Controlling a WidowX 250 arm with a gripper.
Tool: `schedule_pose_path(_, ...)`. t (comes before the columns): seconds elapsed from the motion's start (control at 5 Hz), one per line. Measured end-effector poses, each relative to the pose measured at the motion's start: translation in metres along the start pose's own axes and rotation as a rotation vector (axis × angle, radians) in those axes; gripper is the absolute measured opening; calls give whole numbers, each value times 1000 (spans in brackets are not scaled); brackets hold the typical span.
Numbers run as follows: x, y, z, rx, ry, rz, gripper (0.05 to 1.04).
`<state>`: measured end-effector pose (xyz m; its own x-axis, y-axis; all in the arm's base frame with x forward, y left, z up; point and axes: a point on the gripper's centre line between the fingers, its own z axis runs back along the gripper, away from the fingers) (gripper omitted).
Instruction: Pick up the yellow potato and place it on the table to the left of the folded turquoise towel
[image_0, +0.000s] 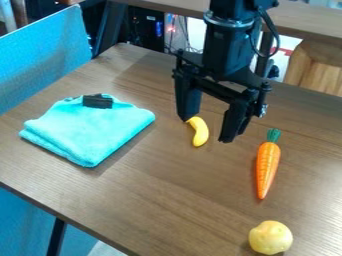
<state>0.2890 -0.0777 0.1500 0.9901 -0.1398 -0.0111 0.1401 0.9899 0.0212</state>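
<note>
The gripper (206, 130) hangs over the upper middle of the table, open, with its two fingers spread wide apart. A small yellow banana (200, 131) is nearest to it, seen between the fingers, its upper end beside the left fingertip; whether they touch I cannot tell. To the right, an orange carrot (267, 167) with a green top lies lengthwise. A round pale yellow potato-like object (270, 237) sits at the lower right. On the left lies a folded turquoise cloth (90, 132) with a small black object (97, 101) on its far edge.
The brown wooden table (160, 200) has its front edge running from the left down to the bottom middle. A blue panel (43, 55) stands along the upper left. Behind are another table surface (304, 21), cables and a wooden item (320, 67).
</note>
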Motion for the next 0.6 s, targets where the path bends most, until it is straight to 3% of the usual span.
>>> schedule_pose_path(0.2, -2, -2, -9, -6, 32, -11, 1000)
schedule_pose_path(0.4, -7, -30, -21, -137, 16, -191, 1000)
schedule_pose_path(0.6, -13, -62, -29, -167, -1, -339, 1000)
